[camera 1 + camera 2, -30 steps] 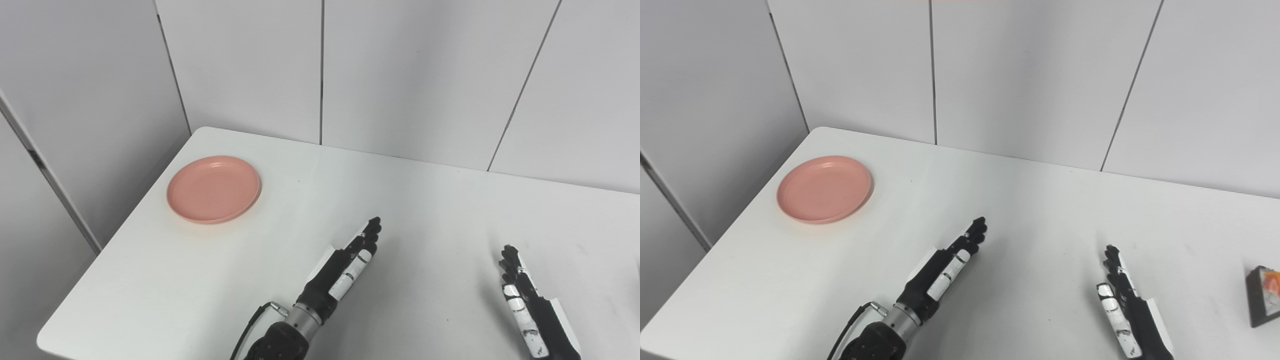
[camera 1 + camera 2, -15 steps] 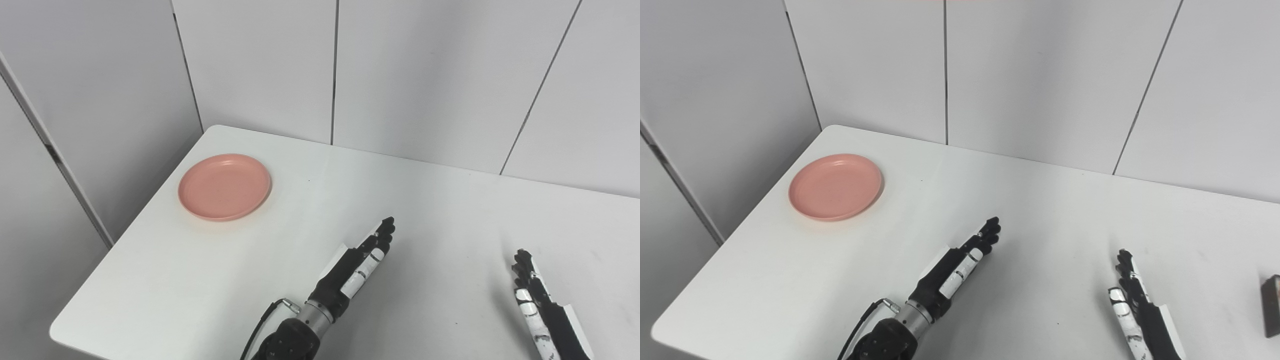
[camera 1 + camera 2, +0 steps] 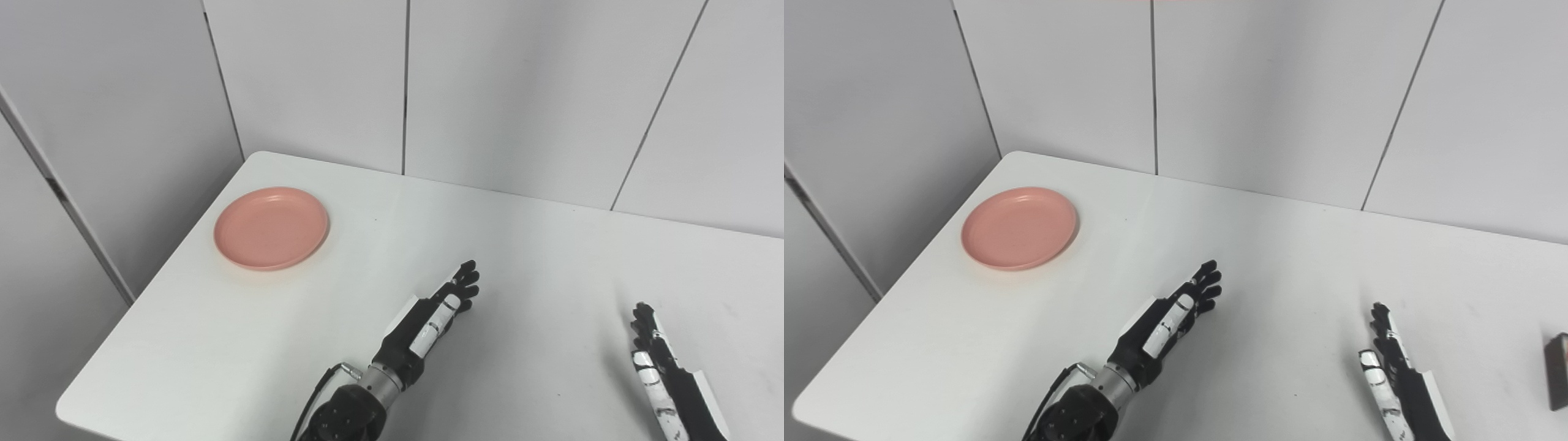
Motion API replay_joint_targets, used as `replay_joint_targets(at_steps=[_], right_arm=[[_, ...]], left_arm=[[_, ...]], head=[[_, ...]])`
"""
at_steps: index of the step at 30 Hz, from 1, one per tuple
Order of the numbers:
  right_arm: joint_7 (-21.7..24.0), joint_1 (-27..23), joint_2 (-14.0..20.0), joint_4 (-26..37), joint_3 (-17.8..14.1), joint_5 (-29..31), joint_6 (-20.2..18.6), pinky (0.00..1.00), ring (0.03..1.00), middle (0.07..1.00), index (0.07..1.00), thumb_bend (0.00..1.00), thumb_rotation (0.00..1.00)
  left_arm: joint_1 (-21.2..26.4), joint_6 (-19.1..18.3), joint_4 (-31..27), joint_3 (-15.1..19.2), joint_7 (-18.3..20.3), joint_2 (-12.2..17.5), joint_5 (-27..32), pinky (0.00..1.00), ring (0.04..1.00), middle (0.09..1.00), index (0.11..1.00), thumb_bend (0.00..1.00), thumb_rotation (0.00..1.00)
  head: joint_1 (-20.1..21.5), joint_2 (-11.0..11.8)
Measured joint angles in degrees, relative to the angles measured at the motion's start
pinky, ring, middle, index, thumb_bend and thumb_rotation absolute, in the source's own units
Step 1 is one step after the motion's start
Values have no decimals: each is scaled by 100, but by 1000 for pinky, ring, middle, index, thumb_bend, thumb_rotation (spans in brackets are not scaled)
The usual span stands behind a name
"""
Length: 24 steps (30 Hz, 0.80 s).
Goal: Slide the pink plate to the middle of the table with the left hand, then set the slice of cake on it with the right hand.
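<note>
Neither step is done — pink plate (image 3: 271,228) sits at the table's (image 3: 551,257) far-left corner, untouched, both robot hands spread and empty, left robot hand (image 3: 438,309) well short, right robot hand (image 3: 658,367) idle.

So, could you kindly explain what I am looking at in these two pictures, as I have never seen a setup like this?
Both pictures come from two cameras side by side on a humanoid robot's head, looking down at a white table, so they show one scene from slightly different spots. The black and white things coming in from the bottom edge are the robot's own arms. The left hand and the right hand are both open and hold nothing. A pink plate lies empty near the table's far left corner, apart from both hands. At the right edge of the right eye view, a dark object is cut off; it may be the cake slice, but I cannot tell.
</note>
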<state>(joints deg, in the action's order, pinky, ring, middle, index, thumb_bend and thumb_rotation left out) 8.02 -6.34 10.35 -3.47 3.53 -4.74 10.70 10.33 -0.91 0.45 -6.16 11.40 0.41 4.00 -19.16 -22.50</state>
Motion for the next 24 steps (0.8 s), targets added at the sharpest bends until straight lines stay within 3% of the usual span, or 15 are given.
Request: replay_joint_targets(at_steps=[4, 7, 14, 24], right_arm=[[1, -31, 1, -45, -4, -1, 1, 981, 986, 998, 993, 249, 1000], [0, -64, 0, -86, -4, -11, 2, 980, 983, 996, 991, 251, 1000], [-1, -91, 1, -134, -7, -37, 4, 984, 984, 996, 992, 245, 1000], [1, -102, 7, -150, -22, -70, 6, 1000, 991, 998, 996, 231, 1000]], left_arm=[[397, -447, -519, 208, 66, 212, 289, 962, 955, 966, 972, 477, 980], [698, -570, -667, 365, 61, 296, 391, 941, 940, 947, 951, 484, 968], [840, -839, -879, 712, -50, 327, 577, 949, 939, 949, 938, 469, 996], [1137, -871, -964, 1412, -181, 624, 1011, 965, 945, 952, 936, 411, 1000]], head=[[9, 35], [9, 44], [-61, 35], [-105, 53]])
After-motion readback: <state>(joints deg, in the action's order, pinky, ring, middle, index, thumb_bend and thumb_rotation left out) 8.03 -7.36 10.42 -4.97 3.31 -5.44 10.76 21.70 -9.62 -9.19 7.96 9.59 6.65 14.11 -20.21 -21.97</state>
